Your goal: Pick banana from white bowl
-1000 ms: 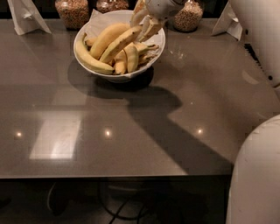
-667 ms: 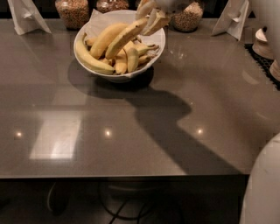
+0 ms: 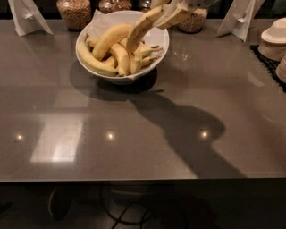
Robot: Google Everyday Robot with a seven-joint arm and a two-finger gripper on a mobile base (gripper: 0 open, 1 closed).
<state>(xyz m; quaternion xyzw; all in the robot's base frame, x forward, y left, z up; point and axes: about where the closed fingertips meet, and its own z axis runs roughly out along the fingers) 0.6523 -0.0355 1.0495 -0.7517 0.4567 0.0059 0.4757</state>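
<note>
The banana [image 3: 142, 27] hangs tilted above the white bowl [image 3: 119, 79], its upper end raised toward the right and its lower dark tip pointing down-left over the fruit inside. Whether that lower tip touches the bananas under it cannot be told. The gripper [image 3: 172, 13] sits at the top edge of the view, just right of the bowl's far rim. Its pale fingers are closed around the banana's upper end, with the rest of the arm out of sight above.

Inside the bowl lie the other bananas: a thick curved one [image 3: 109, 38] leaning across the middle, a long one [image 3: 91, 60] following the left wall, and a few short ones [image 3: 121, 60] bunched near the front. The bowl stands on a grey glossy table [image 3: 143, 147], toward its far side and left of centre.

Behind the bowl, along the far edge, stand jars of grain (three can be made out): one at the left [image 3: 74, 12], one just behind the bowl [image 3: 114, 5] and one behind the gripper [image 3: 193, 22]. A white folded stand [image 3: 27, 17] is at the far left and another [image 3: 238, 19] at the far right. Stacked pale dishes [image 3: 275, 38] sit at the right edge, well apart from the bowl. A broad dark shadow [image 3: 187, 134] runs from the bowl across the table toward the near right.
</note>
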